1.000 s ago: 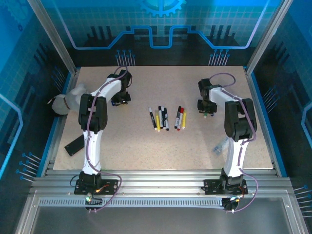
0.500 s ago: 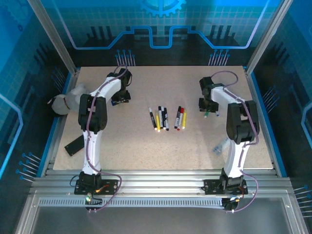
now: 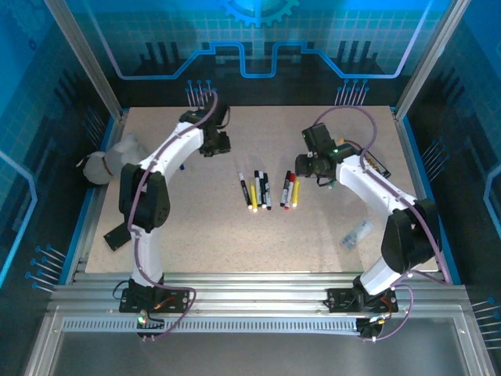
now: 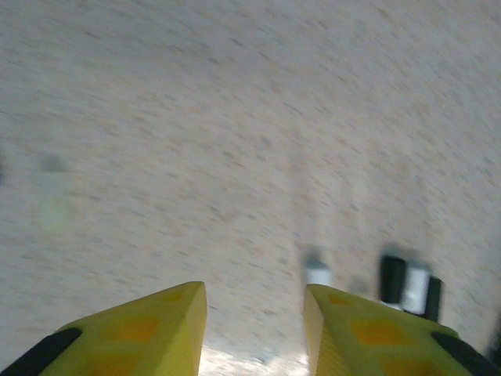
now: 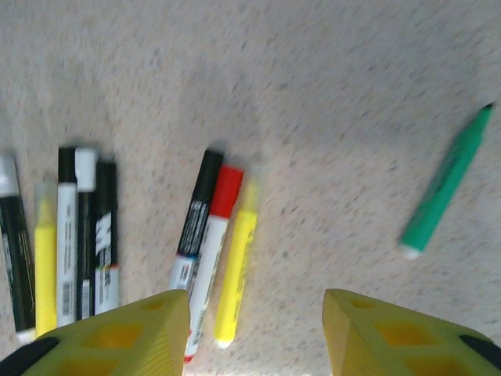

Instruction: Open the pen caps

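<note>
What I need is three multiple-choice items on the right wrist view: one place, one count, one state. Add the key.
1. The green pen lies:
A. alone, to the right of the other pens
B. in the middle of a cluster
C. standing upright

2. The cluster with the red-capped pen holds:
A. two pens
B. five pens
C. three pens

3. The right tool is:
A. shut on a pen
B. open, with nothing between its fingers
C. shut and empty

Key:
1 A: bare table separates it from every other pen.
2 C: the black-capped pen, the red-capped pen and the yellow pen lie side by side.
3 B: the two yellow fingers stand apart, with only table surface between them.
</note>
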Controlling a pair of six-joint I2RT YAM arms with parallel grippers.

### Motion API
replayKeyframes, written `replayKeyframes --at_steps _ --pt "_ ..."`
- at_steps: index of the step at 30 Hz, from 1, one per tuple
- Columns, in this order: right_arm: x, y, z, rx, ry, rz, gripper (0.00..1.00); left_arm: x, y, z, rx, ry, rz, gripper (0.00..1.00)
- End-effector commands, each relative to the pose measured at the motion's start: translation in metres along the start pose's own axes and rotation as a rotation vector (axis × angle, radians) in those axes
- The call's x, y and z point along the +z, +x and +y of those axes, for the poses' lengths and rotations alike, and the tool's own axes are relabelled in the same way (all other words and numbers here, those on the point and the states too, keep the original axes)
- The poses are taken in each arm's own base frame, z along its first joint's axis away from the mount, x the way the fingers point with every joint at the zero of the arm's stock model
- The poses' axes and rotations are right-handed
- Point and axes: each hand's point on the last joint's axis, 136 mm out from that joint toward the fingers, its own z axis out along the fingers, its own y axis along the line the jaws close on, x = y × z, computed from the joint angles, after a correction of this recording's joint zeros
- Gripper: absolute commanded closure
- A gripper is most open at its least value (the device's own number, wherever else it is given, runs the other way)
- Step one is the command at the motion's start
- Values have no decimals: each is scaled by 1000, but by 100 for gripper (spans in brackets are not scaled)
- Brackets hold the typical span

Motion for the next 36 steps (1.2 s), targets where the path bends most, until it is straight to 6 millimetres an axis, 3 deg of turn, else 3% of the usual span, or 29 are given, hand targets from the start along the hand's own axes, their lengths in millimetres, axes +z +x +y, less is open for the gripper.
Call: replayKeyframes --at_steps 1,8,36 --pt "11 15 16 3 -29 37 49 25 24 -24 -10 53 86 61" --pt "16 23 26 -22 -47 57 46 45 48 -43 16 63 134 61" --pt "25 23 35 -32 -74 68 41 96 83 -42 11 34 245 62"
